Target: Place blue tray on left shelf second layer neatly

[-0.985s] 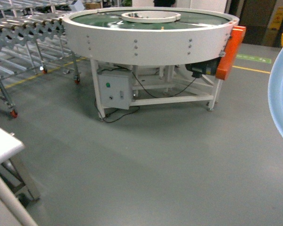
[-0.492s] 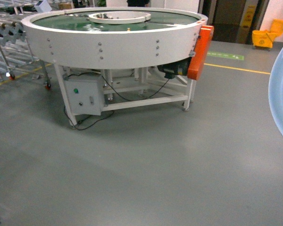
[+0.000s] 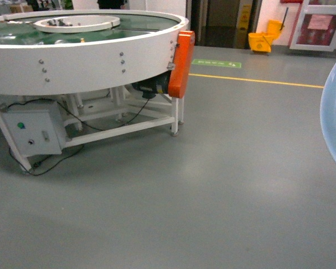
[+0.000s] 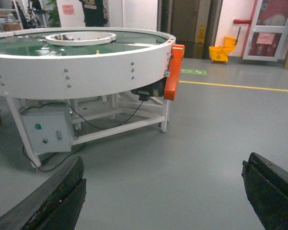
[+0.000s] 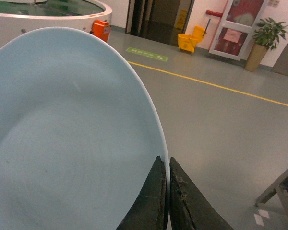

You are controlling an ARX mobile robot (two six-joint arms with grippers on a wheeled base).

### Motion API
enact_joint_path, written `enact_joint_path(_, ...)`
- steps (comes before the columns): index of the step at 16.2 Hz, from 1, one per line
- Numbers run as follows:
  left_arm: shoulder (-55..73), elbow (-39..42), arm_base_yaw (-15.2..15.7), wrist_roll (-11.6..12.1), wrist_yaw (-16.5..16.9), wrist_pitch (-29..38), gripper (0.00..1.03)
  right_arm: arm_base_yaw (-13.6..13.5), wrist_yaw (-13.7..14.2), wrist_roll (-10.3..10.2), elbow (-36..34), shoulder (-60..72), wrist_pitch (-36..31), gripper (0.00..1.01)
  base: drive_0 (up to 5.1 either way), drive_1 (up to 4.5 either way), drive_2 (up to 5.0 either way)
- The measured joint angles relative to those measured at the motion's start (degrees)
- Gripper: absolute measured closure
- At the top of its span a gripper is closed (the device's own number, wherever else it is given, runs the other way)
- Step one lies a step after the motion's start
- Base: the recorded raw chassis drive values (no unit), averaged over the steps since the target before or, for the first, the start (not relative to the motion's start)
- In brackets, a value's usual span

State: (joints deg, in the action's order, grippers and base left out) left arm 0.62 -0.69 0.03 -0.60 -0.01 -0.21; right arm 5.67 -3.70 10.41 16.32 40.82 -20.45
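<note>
Grey workshop floor [image 3: 224, 185] now fills the head view, the round white conveyor table [image 3: 84, 50] having slid leftward as the base turns, while the right gripper [image 5: 168, 191] stays clamped on the blue tray's [image 5: 72, 143] rim, the left gripper [image 4: 163, 191] gapes empty, and no shelf is visible.

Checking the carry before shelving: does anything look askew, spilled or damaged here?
Nothing stands out. The right claw pinches the rim of the pale blue oval plastic tray, which looks clean and unbroken. The left claw is open and empty above bare grey floor.
</note>
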Motion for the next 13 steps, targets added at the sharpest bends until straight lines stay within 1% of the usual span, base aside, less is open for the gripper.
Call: enact_joint_path(13,0.0,0.0,0.0,0.0,0.0,0.0,0.05,0.0,0.0,0.0,0.0,-0.1,-0.2,0.99,-1.7,0.21,-3.7)
